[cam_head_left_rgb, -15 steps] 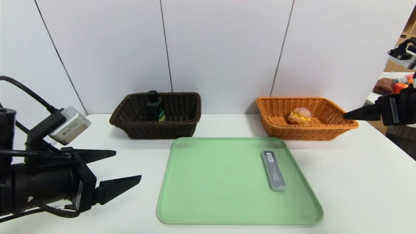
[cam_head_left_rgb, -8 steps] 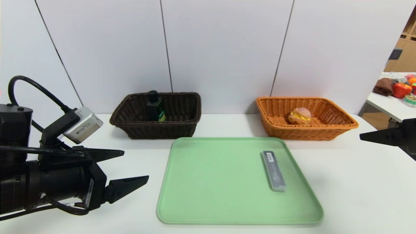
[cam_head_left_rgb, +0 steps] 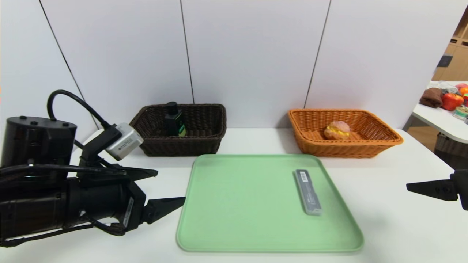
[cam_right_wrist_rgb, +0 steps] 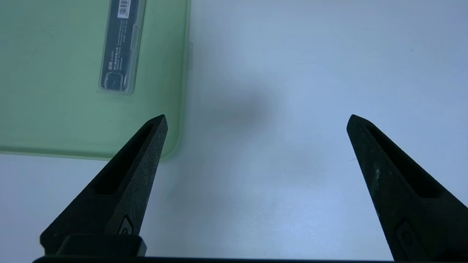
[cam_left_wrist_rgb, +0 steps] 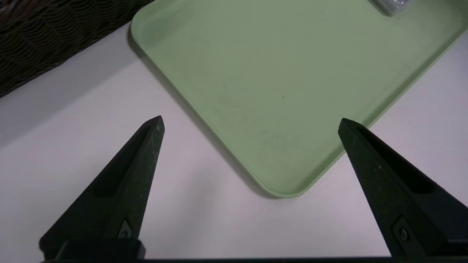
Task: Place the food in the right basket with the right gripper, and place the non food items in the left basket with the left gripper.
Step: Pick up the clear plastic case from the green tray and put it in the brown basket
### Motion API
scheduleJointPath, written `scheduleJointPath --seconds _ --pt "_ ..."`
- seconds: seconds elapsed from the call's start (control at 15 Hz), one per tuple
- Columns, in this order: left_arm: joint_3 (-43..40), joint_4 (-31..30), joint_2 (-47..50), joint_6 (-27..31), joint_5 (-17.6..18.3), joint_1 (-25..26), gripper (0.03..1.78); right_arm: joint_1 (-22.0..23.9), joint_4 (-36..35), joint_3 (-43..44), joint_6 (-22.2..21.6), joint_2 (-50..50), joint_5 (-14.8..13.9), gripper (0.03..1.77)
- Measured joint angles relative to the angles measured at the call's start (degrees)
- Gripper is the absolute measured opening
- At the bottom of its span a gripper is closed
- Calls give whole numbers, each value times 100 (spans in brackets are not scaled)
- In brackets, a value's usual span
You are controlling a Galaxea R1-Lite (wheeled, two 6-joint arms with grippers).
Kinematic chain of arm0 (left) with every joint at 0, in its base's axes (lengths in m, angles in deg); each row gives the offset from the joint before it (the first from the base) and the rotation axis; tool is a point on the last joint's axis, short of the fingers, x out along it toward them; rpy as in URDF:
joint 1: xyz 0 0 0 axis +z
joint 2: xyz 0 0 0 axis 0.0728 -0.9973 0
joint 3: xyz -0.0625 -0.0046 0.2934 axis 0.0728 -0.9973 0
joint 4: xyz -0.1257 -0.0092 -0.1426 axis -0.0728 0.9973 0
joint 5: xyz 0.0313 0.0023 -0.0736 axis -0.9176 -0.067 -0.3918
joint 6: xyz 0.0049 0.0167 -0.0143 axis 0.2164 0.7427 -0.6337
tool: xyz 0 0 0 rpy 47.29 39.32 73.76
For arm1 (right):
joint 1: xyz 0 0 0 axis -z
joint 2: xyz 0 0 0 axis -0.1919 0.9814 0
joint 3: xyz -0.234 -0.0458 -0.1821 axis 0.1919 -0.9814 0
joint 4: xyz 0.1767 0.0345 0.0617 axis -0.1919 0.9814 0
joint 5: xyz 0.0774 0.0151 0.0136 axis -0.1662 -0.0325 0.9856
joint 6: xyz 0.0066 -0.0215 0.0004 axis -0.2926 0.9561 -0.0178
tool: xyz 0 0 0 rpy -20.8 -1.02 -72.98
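W/ the bun (cam_head_left_rgb: 336,130) in the orange basket (cam_head_left_rgb: 347,149), my left jaws (cam_left_wrist_rgb: 251,117) (wide apart, nothing in them; right ones (cam_right_wrist_rgb: 257,115) ditto, over the table) prob. go next for the grey case (cam_head_left_rgb: 308,192) on the green tray (cam_head_left_rgb: 248,204), needing a reach across & a squeeze over its narrow width.

Both grippers (cam_left_wrist_rgb: 251,117) (cam_right_wrist_rgb: 259,115) nearer tray (cam_head_left_rgb: 270,204).

1. Pale wall (cam_head_left_rgb: 252,54) behind the desk (cam_head_left_rgb: 256,142), split into panels by thin dark seams.
2. The desk is white and smooth, softly shadowed in places, with a faint sheen of light.
3. To the right, past the wall's edge, a white side table (cam_head_left_rgb: 438,120) bears a red apple (cam_head_left_rgb: 452,101) and a brown item (cam_head_left_rgb: 431,97).
4. Behind it, light wooden furniture (cam_head_left_rgb: 459,60).
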State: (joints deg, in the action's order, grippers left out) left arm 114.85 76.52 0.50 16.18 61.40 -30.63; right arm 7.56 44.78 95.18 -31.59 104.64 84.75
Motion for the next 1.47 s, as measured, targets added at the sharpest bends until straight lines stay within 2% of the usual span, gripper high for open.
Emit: scheduleJointPath --seconds 0.13,0.27,0.6,0.73,1.2,1.47 --pt "195 -108 -424 -171 -286 -251 169 0 -247 -247 -35 -15 11 169" --pt "577 -139 -979 -412 -717 -552 169 0 -592 -482 -61 -28 24 169" --pt "1820 -113 -2354 -1346 -1843 -1354 169 -40 -684 -702 -72 -146 502 169" --pt "2299 33 -2767 -1654 -2113 -1608 169 -44 -683 -730 -80 -171 521 169" --pt "3615 677 -3782 -2126 -3262 -2453 169 -44 -717 -906 -206 -190 553 169" --pt "4459 1228 -4137 -2434 -3758 -2776 169 -41 -1340 -1168 -238 -195 549 169"
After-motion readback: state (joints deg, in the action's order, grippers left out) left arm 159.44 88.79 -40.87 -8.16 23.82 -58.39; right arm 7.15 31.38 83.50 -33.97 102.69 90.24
